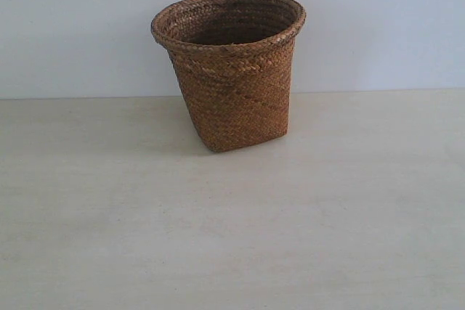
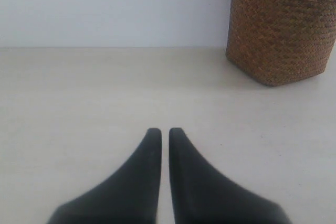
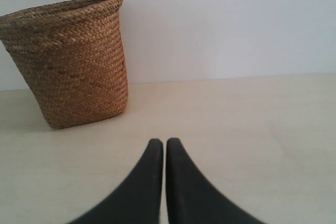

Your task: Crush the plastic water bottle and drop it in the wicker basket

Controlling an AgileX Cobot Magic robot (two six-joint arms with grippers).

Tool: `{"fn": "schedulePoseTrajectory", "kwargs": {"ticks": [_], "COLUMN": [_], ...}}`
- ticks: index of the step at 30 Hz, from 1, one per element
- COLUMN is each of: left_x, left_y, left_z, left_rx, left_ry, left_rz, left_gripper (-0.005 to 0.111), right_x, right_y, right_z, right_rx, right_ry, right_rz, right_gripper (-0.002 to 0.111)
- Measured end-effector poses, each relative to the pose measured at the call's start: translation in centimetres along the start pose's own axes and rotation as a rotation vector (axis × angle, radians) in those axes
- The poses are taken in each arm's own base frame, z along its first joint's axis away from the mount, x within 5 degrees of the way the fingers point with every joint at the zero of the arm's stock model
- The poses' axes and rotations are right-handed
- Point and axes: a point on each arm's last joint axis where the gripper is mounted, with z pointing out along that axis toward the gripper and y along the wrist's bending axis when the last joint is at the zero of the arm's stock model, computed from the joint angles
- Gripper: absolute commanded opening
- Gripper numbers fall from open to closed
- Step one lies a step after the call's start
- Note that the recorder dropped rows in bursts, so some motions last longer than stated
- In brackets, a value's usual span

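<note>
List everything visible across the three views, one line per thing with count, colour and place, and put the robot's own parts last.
wicker basket: one, brown woven, standing upright on the table near the wall.
table: one, pale cream, fills the lower part of every view.
wall: one, pale bluish white, behind the table.
plastic water bottle: none in view; the bottom of the basket's inside is hidden.
left claw: one, black, fingers together on nothing, well above the table, apart from the basket.
right claw: one, black, fingers together on nothing, well above the table, apart from the basket.
</note>
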Motion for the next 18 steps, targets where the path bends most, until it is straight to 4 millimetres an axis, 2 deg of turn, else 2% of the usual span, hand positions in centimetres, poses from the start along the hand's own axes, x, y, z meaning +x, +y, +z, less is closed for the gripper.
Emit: {"fn": "schedulePoseTrajectory", "kwargs": {"ticks": [7, 18], "left_x": [0.0, 0.0], "left_y": [0.0, 0.0], "left_z": [0.0, 0.0], "left_rx": [0.0, -0.001], "left_ry": [0.0, 0.0], "left_rz": [0.0, 0.004], "left_gripper": [0.004, 0.004], "right_x": [0.1, 1.4], "right_y": [-0.6, -0.7], "right_z": [0.0, -0.1], "right_rx": [0.106, 0.125], "right_ry": [0.007, 0.149], "right_rz": [-0.019, -0.072], "right_gripper": [0.0, 0.0]}}
